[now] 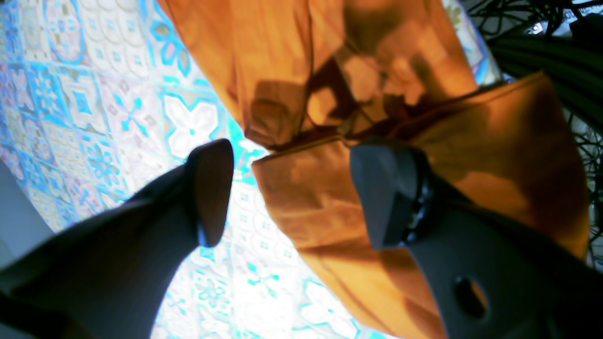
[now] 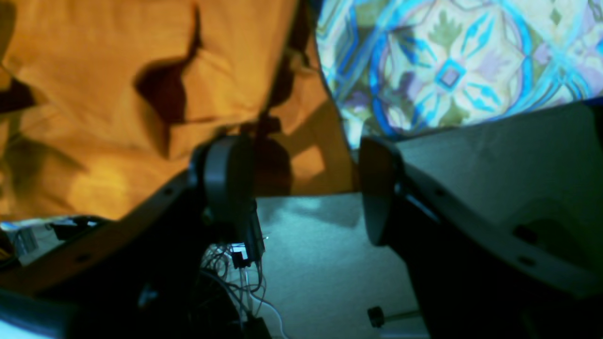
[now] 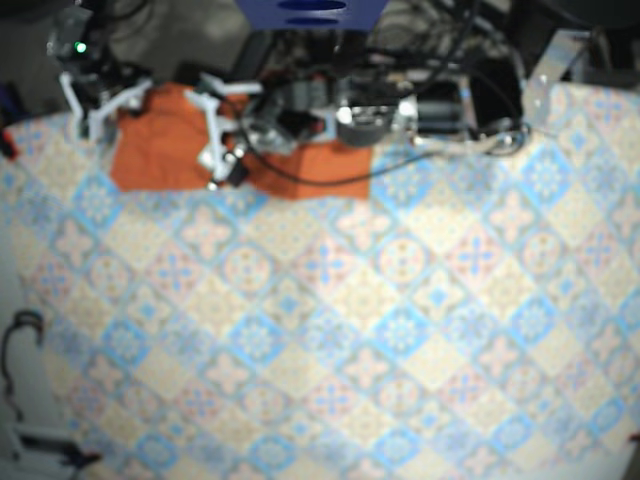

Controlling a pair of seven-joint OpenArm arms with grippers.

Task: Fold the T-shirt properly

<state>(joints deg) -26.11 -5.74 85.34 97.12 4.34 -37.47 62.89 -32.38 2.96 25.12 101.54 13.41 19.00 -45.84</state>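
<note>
Both wrist cams: T-shirt point(image 1: 311, 207) creases; base blurry.

Seemingly open tablecloth point(image 3: 400, 350) beside T-shirt point(image 3: 150, 155)

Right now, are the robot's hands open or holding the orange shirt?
Left hand: open, holding nothing.
Right hand: open, holding nothing.
</note>
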